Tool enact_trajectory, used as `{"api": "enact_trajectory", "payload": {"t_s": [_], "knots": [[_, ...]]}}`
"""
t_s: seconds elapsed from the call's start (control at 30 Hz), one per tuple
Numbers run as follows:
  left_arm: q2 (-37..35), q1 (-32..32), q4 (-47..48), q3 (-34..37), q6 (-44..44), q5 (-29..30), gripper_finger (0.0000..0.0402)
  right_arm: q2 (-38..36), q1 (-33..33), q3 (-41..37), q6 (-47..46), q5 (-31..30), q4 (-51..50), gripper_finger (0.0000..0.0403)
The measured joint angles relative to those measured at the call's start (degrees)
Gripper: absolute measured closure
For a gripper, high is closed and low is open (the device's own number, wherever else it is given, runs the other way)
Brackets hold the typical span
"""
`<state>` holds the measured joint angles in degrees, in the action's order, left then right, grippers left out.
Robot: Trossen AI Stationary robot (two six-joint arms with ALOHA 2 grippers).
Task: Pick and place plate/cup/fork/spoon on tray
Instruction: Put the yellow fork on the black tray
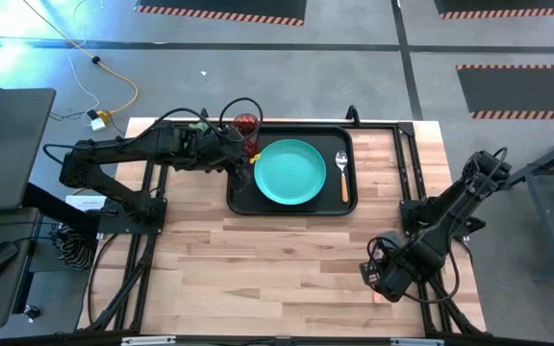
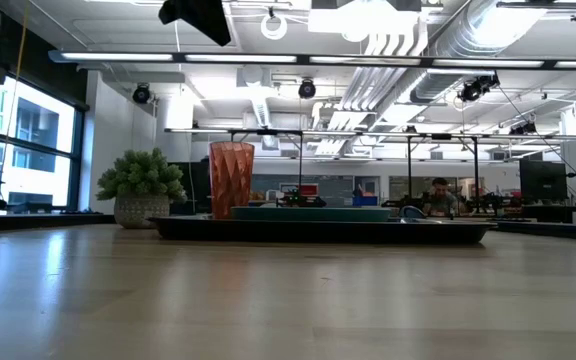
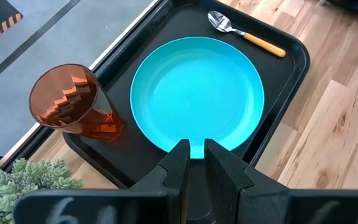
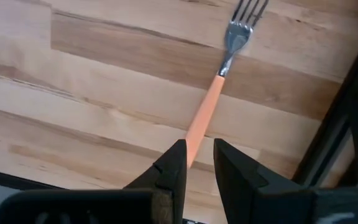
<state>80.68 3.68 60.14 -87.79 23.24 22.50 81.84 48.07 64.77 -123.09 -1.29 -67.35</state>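
Fork (image 4: 219,87), slim with silver tines and an orange handle, lies on the wooden table (image 1: 287,269) near the front right corner. The right gripper (image 4: 196,163) hovers well above it, fingers narrowly parted over the handle end; they do not grip it. The large black rectangular tray (image 1: 240,202) at the far centre carries the round teal plate (image 1: 289,172), the orange-handled spoon (image 1: 342,173) right of the plate, and the translucent red cup (image 3: 73,102) in its far left corner. The left gripper (image 3: 194,163) hovers at the plate's left rim, fingers narrowly apart, holding nothing.
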Motion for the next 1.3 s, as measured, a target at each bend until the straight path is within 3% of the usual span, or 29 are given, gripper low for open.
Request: {"api": "enact_trajectory", "payload": {"t_s": [0.37, 1.13, 1.3], "knots": [[0.0, 0.0, 0.0, 0.0, -0.4, -0.1, 0.0362, 0.0, 0.0, 0.0, 0.5, 3.3, -0.5, 0.0331], [0.0, 0.0, 0.0, 0.0, -1.9, -0.2, 0.0362, 5.2, -0.5, 0.0, -5.5, -0.1, 1.1, 0.0331], [0.0, 0.0, 0.0, 0.0, -1.9, -3.6, 0.0362, 6.2, -0.4, 0.0, -4.4, 0.1, 2.2, 0.0331]]}}
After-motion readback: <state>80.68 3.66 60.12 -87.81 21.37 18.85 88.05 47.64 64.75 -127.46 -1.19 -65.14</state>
